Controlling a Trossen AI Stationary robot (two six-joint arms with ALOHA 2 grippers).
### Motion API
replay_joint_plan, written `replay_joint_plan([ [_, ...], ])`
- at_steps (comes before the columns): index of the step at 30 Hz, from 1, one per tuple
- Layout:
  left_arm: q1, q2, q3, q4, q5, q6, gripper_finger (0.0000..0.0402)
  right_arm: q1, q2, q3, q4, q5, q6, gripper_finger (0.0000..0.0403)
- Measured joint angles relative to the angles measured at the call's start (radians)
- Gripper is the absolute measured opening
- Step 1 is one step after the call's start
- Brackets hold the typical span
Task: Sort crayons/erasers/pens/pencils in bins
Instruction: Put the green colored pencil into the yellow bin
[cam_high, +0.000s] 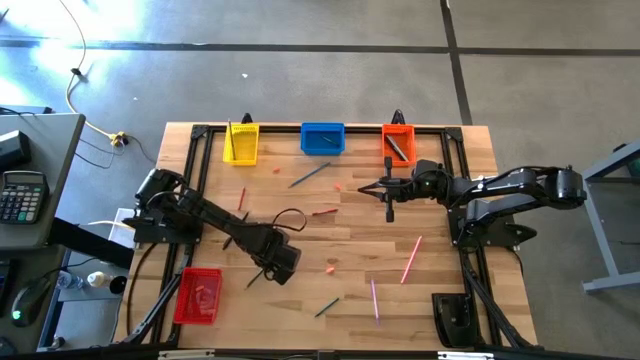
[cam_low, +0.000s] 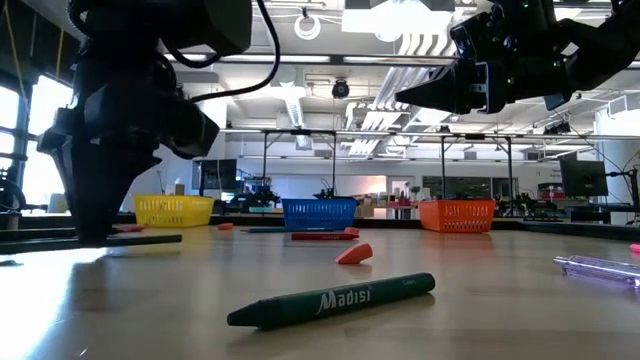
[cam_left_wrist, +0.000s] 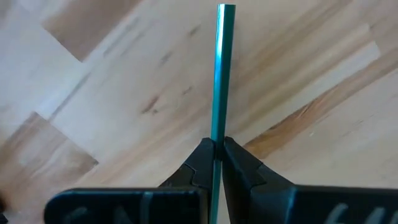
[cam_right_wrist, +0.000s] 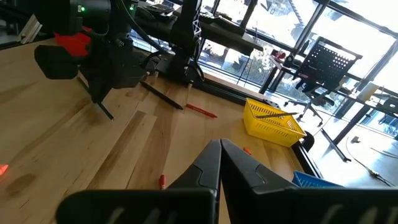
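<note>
the left arm reaches from its base at the table's left edge diagonally toward the near centre, its wrist bent down so that the left gripper points at the table top. its jaws are clamped on a thin dark green pencil. in the left wrist view the pencil runs straight out between the two fingertips, its long axis square to the gripper's forward direction and its free end pointing away from the wrist, over bare wood. in the high view it shows as a short dark stick slanting toward the near-left corner, just beside the red bin.

the right arm extends from its base at the right edge, level over the table toward the centre. the right gripper hangs above the table near the orange bin, fingers pointing sideways; its jaws stand together with nothing between them, as the right wrist view shows.

the yellow bin, blue bin and orange bin stand in a row along the far edge. a dark stick lies slanted in the orange bin.

in the low view a green crayon lies flat on the table nearest the camera, long axis running left to right, slightly rising to the right
</note>
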Motion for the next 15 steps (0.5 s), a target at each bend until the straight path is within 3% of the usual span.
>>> replay_joint_plan([
  [8,0.047,-0.138,0.000,-0.108,-0.120,0.000,0.0005,0.000,0.000,0.000,0.000,0.000,0.000,0.0000],
  [15,0.164,-0.263,0.000,-0.180,-0.260,0.055,0.0005,0.000,0.000,0.000,-0.002,0.000,0.000,0.0000],
])
